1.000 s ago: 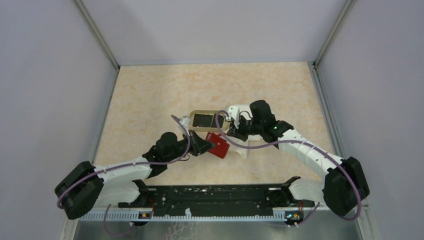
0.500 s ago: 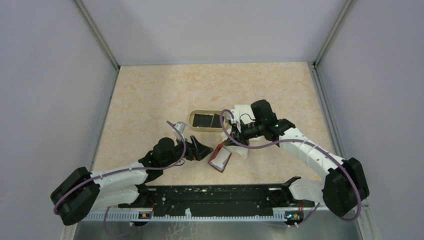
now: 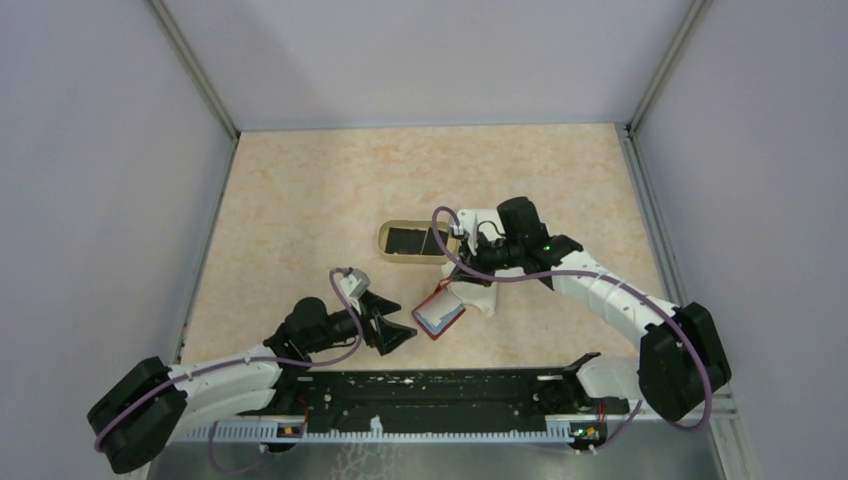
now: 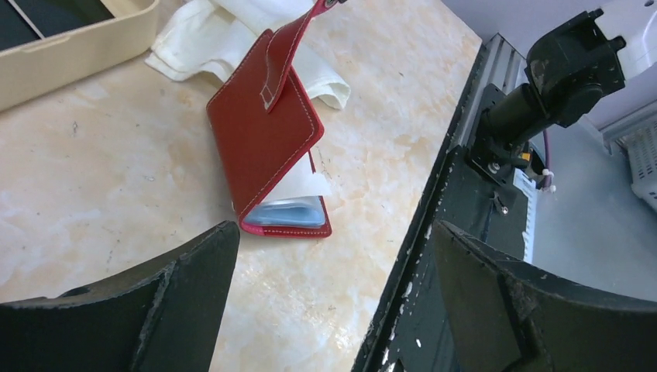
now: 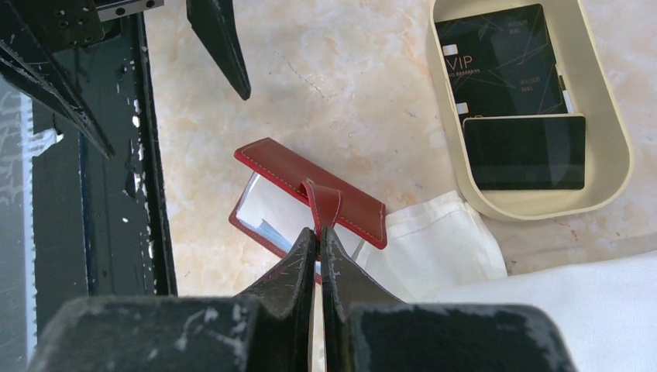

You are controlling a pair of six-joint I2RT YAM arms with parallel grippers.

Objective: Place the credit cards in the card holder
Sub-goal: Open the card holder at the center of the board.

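A: Quick, what changed on the beige mottled surface (image 3: 300,190)?
B: Biggest thing: the white left arm (image 3: 225,372) has backed off toward the near-left corner. Its left gripper (image 3: 395,317) was on the holder a second ago. Now its jaws are released wide and empty, near the holder but apart from it.
A: And the white right arm (image 3: 600,290)?
B: Barely shifted. Its right gripper (image 5: 319,231) has jaws clenched on the thin red strap tab (image 5: 323,203), pinching it from above.
A: The tan oval plastic tray (image 5: 616,163)?
B: Same spot. Two black rectangular plastic credit cards (image 5: 500,58) lie in it, untouched. A crumpled white cloth (image 5: 434,232) sits just beside it.
A: The small red leather-like fold-over card holder (image 4: 267,136)?
B: It is still down on the surface by the cloth. The strap props the cover up, so the mouth gapes. A light blue card (image 4: 283,213) and a whitish sleeve show inside.
A: Meaning?
B: My read: the hand-off is done, the right holds it open, and the left is free to fetch a tray card. The black cards are not in yet.
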